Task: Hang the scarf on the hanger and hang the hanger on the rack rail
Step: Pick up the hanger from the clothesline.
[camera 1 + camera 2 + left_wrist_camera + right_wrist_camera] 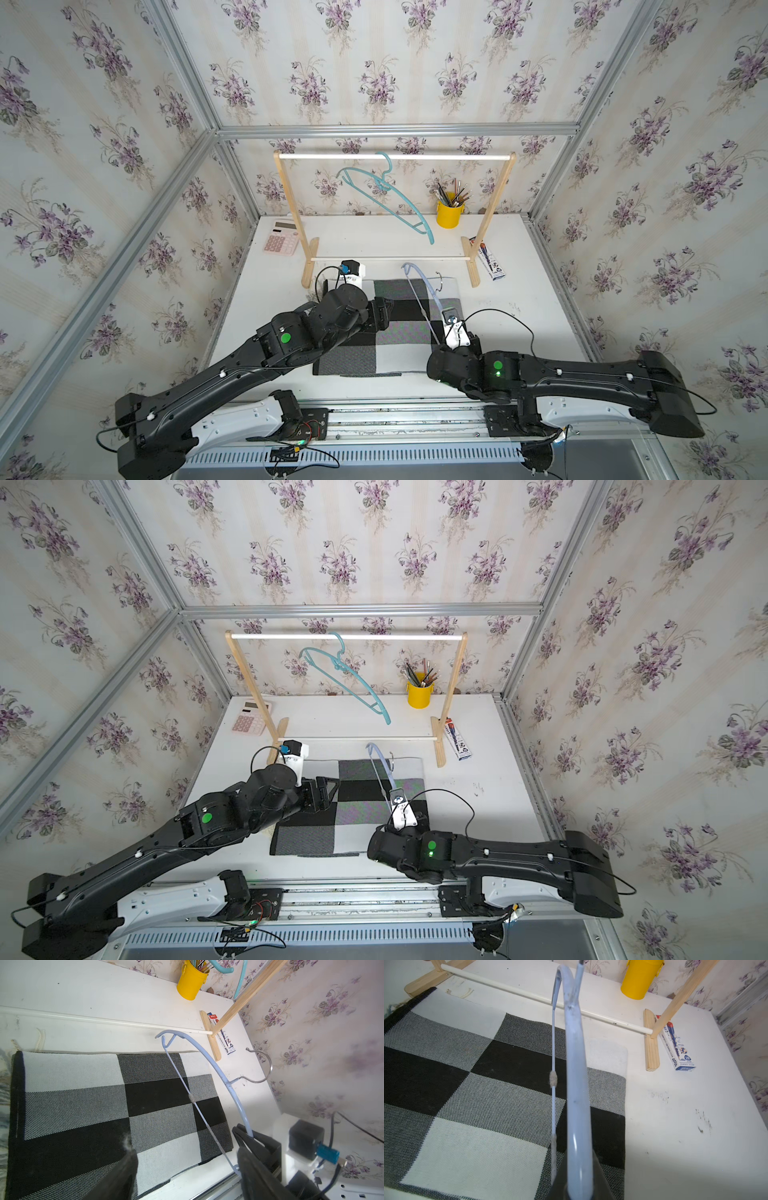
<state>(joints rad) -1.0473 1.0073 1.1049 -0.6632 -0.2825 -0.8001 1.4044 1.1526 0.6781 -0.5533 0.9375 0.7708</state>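
Observation:
The black, white and grey checked scarf (399,332) (83,1101) lies flat on the white table. A pale blue hanger (419,291) (577,1084) with a metal hook stands slanted over the scarf's right part. My right gripper (449,320) (579,1184) is shut on the near end of the hanger's arm. My left gripper (330,789) (187,1167) is open and high over the scarf's left part. Between its fingers scarf, table and the hanger's thin bar show.
A wooden rack (291,195) stands behind the scarf, with a teal hanger (386,195) hooked on its top rail. A yellow cup of pencils (449,214), a pink calculator (281,242) and a pen box (490,259) sit round the rack's feet.

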